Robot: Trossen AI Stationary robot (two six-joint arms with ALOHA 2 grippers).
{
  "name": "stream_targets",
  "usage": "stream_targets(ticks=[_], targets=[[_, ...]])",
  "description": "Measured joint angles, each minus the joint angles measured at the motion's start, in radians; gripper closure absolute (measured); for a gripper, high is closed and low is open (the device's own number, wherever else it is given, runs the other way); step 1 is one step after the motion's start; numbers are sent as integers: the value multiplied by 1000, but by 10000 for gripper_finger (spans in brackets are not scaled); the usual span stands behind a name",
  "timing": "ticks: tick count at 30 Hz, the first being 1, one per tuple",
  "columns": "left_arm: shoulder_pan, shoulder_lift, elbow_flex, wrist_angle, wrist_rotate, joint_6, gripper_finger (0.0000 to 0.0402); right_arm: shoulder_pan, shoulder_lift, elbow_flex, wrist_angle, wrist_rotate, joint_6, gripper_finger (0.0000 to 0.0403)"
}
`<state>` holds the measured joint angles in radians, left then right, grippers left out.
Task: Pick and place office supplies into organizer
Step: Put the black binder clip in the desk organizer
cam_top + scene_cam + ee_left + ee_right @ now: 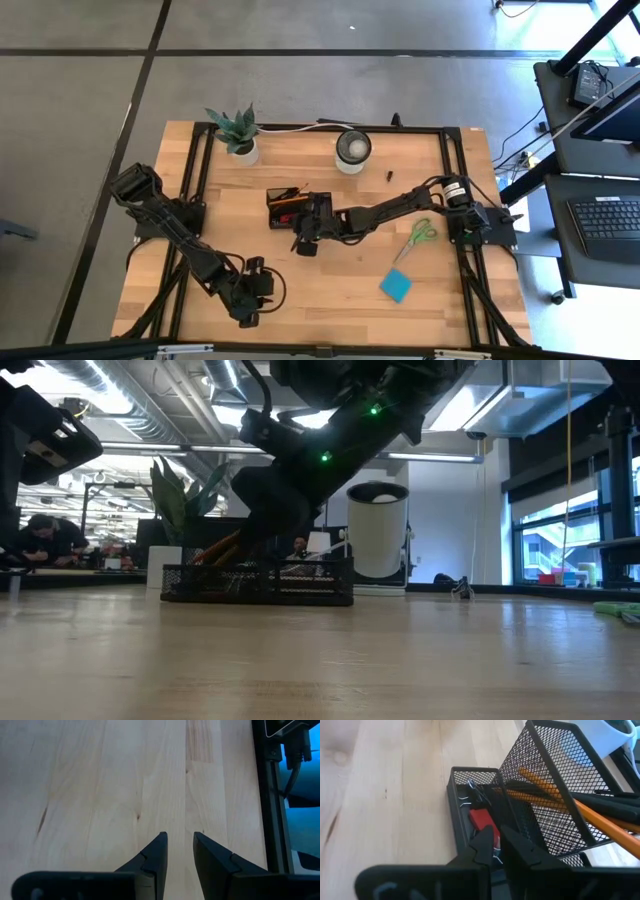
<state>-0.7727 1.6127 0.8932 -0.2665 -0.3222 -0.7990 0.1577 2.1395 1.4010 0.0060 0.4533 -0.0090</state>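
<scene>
The organizer [284, 208], a black mesh tray, sits on the worktop [330, 290] a little in front of the black-rimmed white cup [352, 148] and toward the potted plant [238, 132]. From table height the organizer [258, 582] shows as a low mesh wall, its middle masked by the dark arm above it. In the right wrist view its taller mesh compartment [555, 795] holds orange pencils [555, 795] and black pens [605, 802] that run out of the picture, and its low compartment holds a red eraser [481, 818] with wire clips [470, 795] behind it, too fine to count.

The right gripper [305, 240] hangs at the organizer's near side, directly over the low compartment. Its jaws stand only a narrow slit apart, nearly closed, with nothing between them. A small white patch beside one fingertip [485, 845] is partly hidden and cannot be identified.

Beyond the organizer, toward the right arm's base, lie the green-handled scissors [418, 236], and nearer the worktop's front edge the blue sticky-note pad [395, 286]. A tiny dark item [389, 176] beside the cup is too small to name.

The left gripper [248, 318] waits far from the organizer at the worktop's front edge, its jaws parted over bare wood and empty.
</scene>
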Motion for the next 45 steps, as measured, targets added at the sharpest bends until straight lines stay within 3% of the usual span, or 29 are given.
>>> stream_targets(ticks=[8, 13, 19, 22, 27, 31, 37, 41, 45], targets=[[0, 0, 0, 0, 0, 0, 316, 24, -19, -4, -17, -4, 9, 363], [0, 0, 0, 1, -1, 0, 315, 62, -106, -7, -115, -98, 91, 320], [0, 0, 0, 1, -1, -1, 315, 122, -254, -6, -386, -118, 226, 242], [2, 0, 0, 2, -2, -1, 315, 144, -359, -5, -605, -115, 279, 217], [2, 0, 0, 7, -13, -1, 315, 149, -534, -5, -983, -95, 583, 202], [2, 0, 0, 7, -49, 0, 315, 110, -647, -4, -1199, -34, 856, 201], [4, 0, 0, 5, -73, 0, 316, -2, -705, -3, -1386, -3, 1055, 201], [4, 0, 0, 5, -73, 0, 315, -132, -703, -22, -1396, -6, 1082, 201], [4, 0, 0, 4, -73, 0, 316, -281, -702, -76, -1286, -84, 1012, 201]])
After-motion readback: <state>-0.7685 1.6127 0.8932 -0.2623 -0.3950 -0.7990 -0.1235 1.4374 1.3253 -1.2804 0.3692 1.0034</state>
